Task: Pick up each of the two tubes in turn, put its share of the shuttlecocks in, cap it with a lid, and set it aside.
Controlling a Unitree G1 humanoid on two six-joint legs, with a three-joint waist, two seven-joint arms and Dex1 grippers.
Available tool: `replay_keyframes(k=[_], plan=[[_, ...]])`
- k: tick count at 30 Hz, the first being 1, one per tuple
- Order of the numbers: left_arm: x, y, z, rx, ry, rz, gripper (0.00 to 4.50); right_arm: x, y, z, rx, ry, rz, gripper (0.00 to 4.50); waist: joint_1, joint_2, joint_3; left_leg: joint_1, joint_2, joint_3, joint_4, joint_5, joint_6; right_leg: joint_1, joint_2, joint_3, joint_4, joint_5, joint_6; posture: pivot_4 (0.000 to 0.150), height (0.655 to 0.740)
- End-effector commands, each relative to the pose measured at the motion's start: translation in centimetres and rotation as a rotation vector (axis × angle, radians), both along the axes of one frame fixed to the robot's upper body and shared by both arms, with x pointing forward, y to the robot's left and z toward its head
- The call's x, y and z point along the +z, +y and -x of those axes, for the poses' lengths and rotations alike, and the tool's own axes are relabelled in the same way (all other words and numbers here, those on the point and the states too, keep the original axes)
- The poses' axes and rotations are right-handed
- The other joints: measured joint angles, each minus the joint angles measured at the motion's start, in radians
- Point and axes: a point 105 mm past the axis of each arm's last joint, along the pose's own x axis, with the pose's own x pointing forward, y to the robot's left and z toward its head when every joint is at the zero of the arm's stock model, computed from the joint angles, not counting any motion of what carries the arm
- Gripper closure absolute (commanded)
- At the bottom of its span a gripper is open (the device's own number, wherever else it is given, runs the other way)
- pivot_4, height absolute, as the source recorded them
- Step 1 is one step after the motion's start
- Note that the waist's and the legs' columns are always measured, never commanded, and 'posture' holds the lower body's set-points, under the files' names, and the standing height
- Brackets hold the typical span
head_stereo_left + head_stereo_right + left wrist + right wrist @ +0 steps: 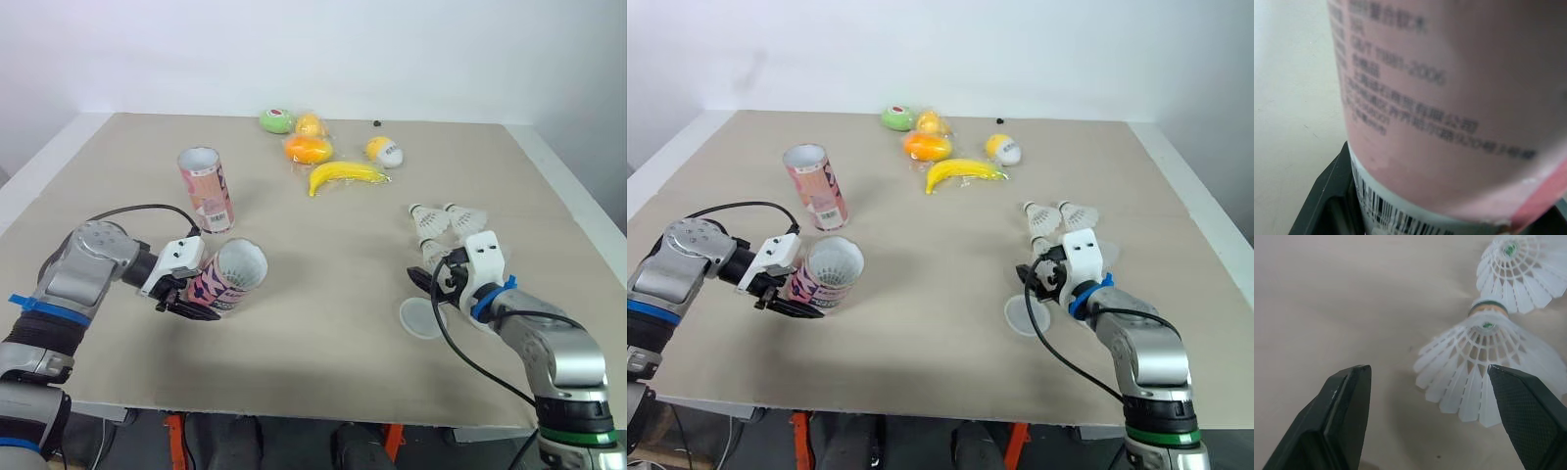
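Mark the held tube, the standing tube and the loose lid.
held tube (220,279), left eye view, pink side wall.
standing tube (206,193), left eye view, mid-body label.
lid (419,318), left eye view, flat centre.

Robot lab test bench: plain white wall (411,49), beige tabletop (323,343), orange stand legs (175,433).

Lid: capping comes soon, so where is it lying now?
Left eye view: the lid lies on the table's right side, beside the right gripper, nearer the robot than the shuttlecocks.
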Motion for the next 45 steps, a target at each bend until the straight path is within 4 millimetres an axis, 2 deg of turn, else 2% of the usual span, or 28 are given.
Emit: replay_keyframes(k=[1, 2, 3, 5, 10, 14, 17, 19, 22, 24, 25, 28, 32, 38, 42, 43, 44, 45], plan=[[-1.3, -1.0, 0.5, -0.039, 0.041, -0.008, 1.85, 1.5, 0.1, -1.0, -0.011, -0.068, 0.017, 1.84, 0.000, 0.000, 0.000, 0.000, 0.000, 0.000, 0.000, 0.000, 0.000, 0.000, 0.000, 0.000, 0.000, 0.000, 0.000, 0.150, 0.6917], [-1.3, -1.0, 0.5, -0.039, 0.041, -0.008, 1.85, 1.5, 0.1, -1.0, -0.010, -0.070, 0.019, 1.84, 0.000, 0.000, 0.000, 0.000, 0.000, 0.000, 0.000, 0.000, 0.000, 0.000, 0.000, 0.000, 0.000, 0.000, 0.000, 0.150, 0.6917], [-1.3, -1.1, 0.5, -0.039, 0.041, -0.008, 1.85, 1.6, 0.1, -1.0, -0.007, -0.072, 0.020, 2.43, 0.000, 0.000, 0.000, 0.000, 0.000, 0.000, 0.000, 0.000, 0.000, 0.001, 0.000, 0.000, 0.000, 0.000, 0.000, 0.150, 0.6917], [-1.3, -1.1, 0.5, -0.039, 0.041, -0.009, 1.85, 1.8, 0.1, -0.8, -0.001, -0.078, 0.031, 2.72, 0.000, 0.000, 0.000, 0.000, 0.000, 0.000, 0.000, 0.000, 0.000, 0.001, 0.000, 0.000, 0.000, 0.000, 0.000, 0.150, 0.6917], [-1.4, -1.0, 0.6, -0.041, 0.040, -0.009, 1.85, 3.5, 0.2, 0.2, 0.036, -0.121, 0.050, 4.40, 0.000, 0.000, 0.000, 0.000, 0.000, 0.000, 0.000, 0.000, 0.000, 0.001, 0.000, 0.000, 0.000, 0.000, 0.000, 0.150, 0.6917], [-1.3, -1.0, 0.5, -0.044, 0.038, -0.014, 1.85, 4.2, 0.4, 0.6, 0.068, -0.135, 0.074, 4.40, 0.000, 0.000, 0.000, 0.000, 0.000, 0.000, 0.000, 0.000, 0.000, 0.001, 0.000, 0.000, 0.000, 0.000, 0.001, 0.150, 0.6917], [-1.3, -1.1, 0.4, -0.046, 0.035, -0.013, 1.85, 5.1, 1.9, 1.2, 0.152, -0.165, 0.065, 4.40, 0.000, 0.000, 0.000, 0.000, 0.000, 0.000, 0.000, 0.000, 0.000, 0.001, 0.000, 0.000, 0.000, 0.000, 0.001, 0.150, 0.6917], [-1.3, -1.2, 0.3, -0.047, 0.035, -0.011, 1.85, 6.6, 4.1, 2.3, 0.290, -0.214, 0.069, 4.40, 0.000, 0.001, 0.000, 0.000, 0.000, 0.000, 0.000, 0.000, 0.000, 0.001, 0.000, 0.000, 0.000, -0.001, 0.001, 0.150, 0.6917], [-1.3, -1.3, 0.2, -0.050, 0.036, -0.013, 1.85, 9.2, 10.0, 6.3, 0.699, -0.315, 0.139, 4.40, 0.000, 0.003, 0.001, -0.001, 0.000, 0.000, 0.000, 0.000, 0.000, 0.001, 0.000, 0.000, 0.000, -0.001, 0.001, 0.150, 0.6917], [-1.3, -1.3, 0.2, -0.053, 0.036, -0.015, 1.85, 10.1, 12.6, 8.5, 0.924, -0.350, 0.199, 4.40, 0.000, 0.003, 0.001, 0.000, 0.000, -0.001, 0.000, 0.000, 0.000, 0.001, 0.000, 0.000, 0.000, -0.001, 0.001, 0.150, 0.6917], [-1.3, -1.3, 0.1, -0.055, 0.036, -0.017, 1.85, 10.6, 13.4, 8.8, 0.988, -0.365, 0.225, 4.40, 0.000, 0.003, 0.001, 0.000, 0.000, -0.001, 0.000, 0.000, 0.000, 0.002, 0.000, -0.001, 0.000, -0.001, 0.001, 0.150, 0.6917], [-1.2, -1.5, -0.2, -0.058, 0.033, -0.014, 1.85, 12.1, 15.2, 7.8, 1.095, -0.417, 0.323, 4.40, 0.001, 0.001, 0.001, 0.000, 0.000, 0.000, 0.001, 0.002, 0.003, 0.000, -0.001, -0.001, -0.002, -0.001, 0.000, 0.150, 0.6917], [-1.1, -1.6, -0.3, -0.064, 0.026, -0.012, 1.85, 13.1, 18.3, 7.2, 1.287, -0.459, 0.437, 4.40, 0.000, 0.002, 0.001, 0.000, -0.001, 0.010, 0.000, 0.004, 0.006, -0.002, -0.010, -0.002, -0.002, -0.001, -0.002, 0.150, 0.6917], [-1.1, -1.2, 0.0, -0.048, 0.026, -0.009, 1.85, 12.4, 21.0, 6.7, 1.454, -0.422, 0.509, 4.40, 0.004, 0.002, 0.001, -0.004, -0.003, 0.014, 0.000, 0.004, 0.008, -0.002, -0.016, -0.008, -0.001, -0.001, -0.003, 0.150, 0.6917], [-1.1, -1.2, 0.1, -0.043, 0.028, -0.005, 1.85, 13.2, 21.9, 6.4, 1.485, -0.427, 0.468, 3.40, 0.005, 0.002, 0.001, -0.004, -0.001, 0.014, -0.001, 0.005, 0.008, -0.004, -0.015, -0.010, 0.000, -0.001, -0.003, 0.150, 0.6917], [-1.1, -1.1, 0.1, -0.041, 0.028, -0.005, 1.85, 13.3, 22.0, 6.6, 1.502, -0.425, 0.451, 2.91, 0.005, 0.002, 0.001, -0.005, 0.001, 0.013, -0.001, 0.005, 0.008, -0.003, -0.014, -0.014, 0.001, -0.002, -0.004, 0.150, 0.6917], [-1.1, -1.1, 0.1, -0.040, 0.027, -0.005, 1.85, 13.6, 22.1, 6.7, 1.518, -0.428, 0.431, 2.75, 0.005, 0.002, 0.001, -0.005, 0.001, 0.013, -0.001, 0.005, 0.008, -0.003, -0.014, -0.014, 0.001, -0.002, -0.004, 0.150, 0.6917], [-1.1, -1.1, 0.1, -0.039, 0.026, -0.005, 1.85, 14.1, 22.2, 6.7, 1.518, -0.444, 0.405, 2.27, 0.005, 0.002, 0.001, -0.005, 0.001, 0.013, -0.001, 0.005, 0.008, -0.003, -0.015, -0.015, 0.000, -0.002, -0.004, 0.150, 0.6917]])
